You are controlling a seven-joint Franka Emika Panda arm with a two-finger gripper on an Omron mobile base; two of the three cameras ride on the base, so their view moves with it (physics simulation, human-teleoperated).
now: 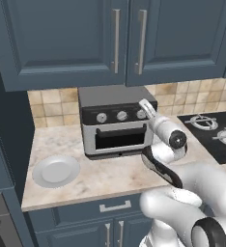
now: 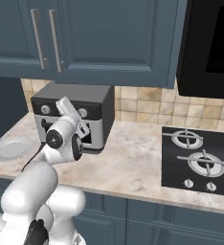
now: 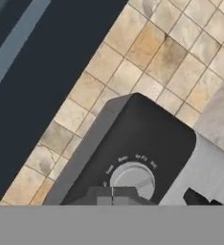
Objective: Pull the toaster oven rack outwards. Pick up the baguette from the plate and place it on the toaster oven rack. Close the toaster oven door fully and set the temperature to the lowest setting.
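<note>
The gripper point(image 3: 112, 195), fingers together, sits at the right-hand silver knob point(image 3: 132, 180) on the toaster oven point(image 1: 116, 123), whose door point(image 1: 116, 139) is shut. I judge the temperature step underway: turn slowly toward the lowest mark, pressing squarely so the tips don't slip off. The plate point(image 1: 56, 171) lies bare to the left.

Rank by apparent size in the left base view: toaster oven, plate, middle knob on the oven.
1. toaster oven, largest.
2. plate, clearly smaller, though nearer the camera.
3. middle knob, smallest by far.
</note>
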